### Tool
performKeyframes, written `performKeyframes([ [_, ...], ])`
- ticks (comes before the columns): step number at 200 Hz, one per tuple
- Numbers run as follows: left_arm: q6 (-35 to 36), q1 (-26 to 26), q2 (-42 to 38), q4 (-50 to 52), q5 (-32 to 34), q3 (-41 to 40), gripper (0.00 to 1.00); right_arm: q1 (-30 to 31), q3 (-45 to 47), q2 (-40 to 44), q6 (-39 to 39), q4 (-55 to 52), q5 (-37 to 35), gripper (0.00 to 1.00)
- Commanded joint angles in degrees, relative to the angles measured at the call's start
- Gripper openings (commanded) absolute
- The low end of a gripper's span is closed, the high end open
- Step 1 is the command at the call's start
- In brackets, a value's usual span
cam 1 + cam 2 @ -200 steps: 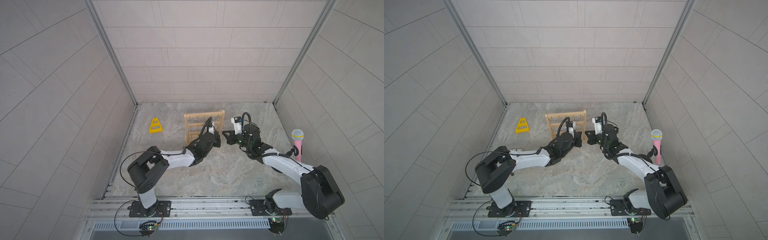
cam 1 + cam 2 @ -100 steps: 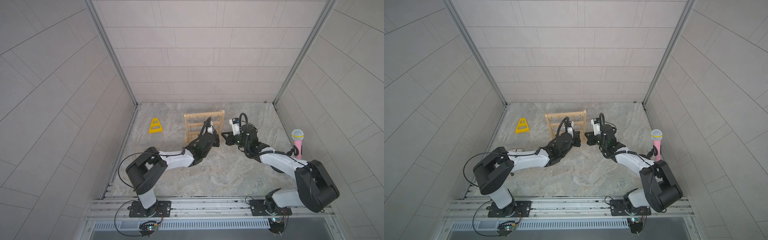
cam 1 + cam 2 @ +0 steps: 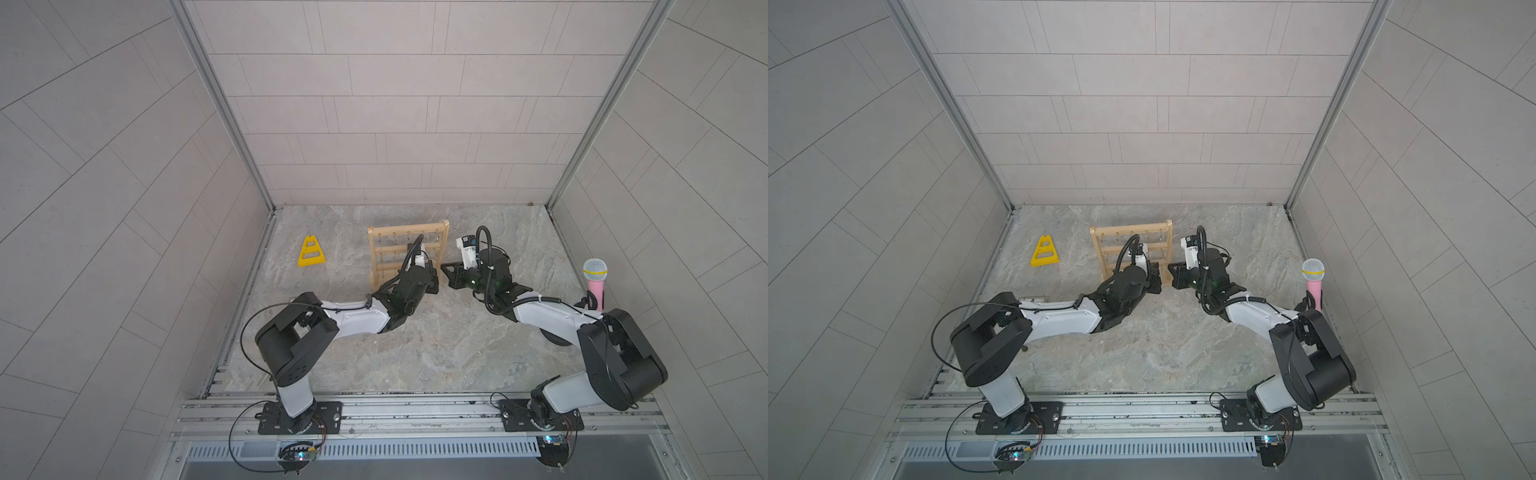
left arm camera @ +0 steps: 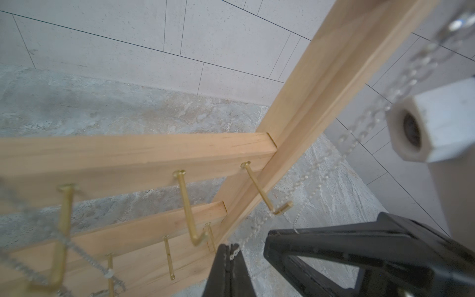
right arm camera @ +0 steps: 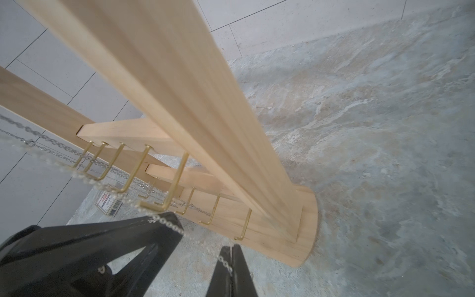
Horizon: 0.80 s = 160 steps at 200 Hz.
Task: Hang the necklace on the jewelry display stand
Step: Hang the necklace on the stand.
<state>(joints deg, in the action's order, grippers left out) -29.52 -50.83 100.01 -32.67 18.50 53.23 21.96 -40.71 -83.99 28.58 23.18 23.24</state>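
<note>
Marble tabletop (image 3: pixel 436 353) seemingly open beyond stand (image 3: pixel 395 230)

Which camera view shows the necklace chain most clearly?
The right wrist view: the necklace runs in sharp links from the shut right tool past the brass hooks of the jewelry display stand. The left wrist view shows it blurred, pinched in the left tool. In both top views it is too thin to see.
</note>
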Motion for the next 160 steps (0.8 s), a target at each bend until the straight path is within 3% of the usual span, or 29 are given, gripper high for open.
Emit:
performKeyframes([
  [1, 0.69, -0.06, 1.05, -0.05, 1.63, 1.85, 0.01, 0.01, -1.29, -0.77, 1.29, 3.39, -1.01, 0.08],
  [120, 0.4, 0.07, 3.0, -0.23, 2.57, 3.45, 0.03, -0.03, -3.06, -3.29, 2.01, 3.89, -1.27, 0.17],
  [160, 0.33, 0.1, 3.17, 0.12, 2.6, 3.85, 0.09, -0.06, -3.33, -3.23, 2.07, 3.3, -1.01, 0.19],
])
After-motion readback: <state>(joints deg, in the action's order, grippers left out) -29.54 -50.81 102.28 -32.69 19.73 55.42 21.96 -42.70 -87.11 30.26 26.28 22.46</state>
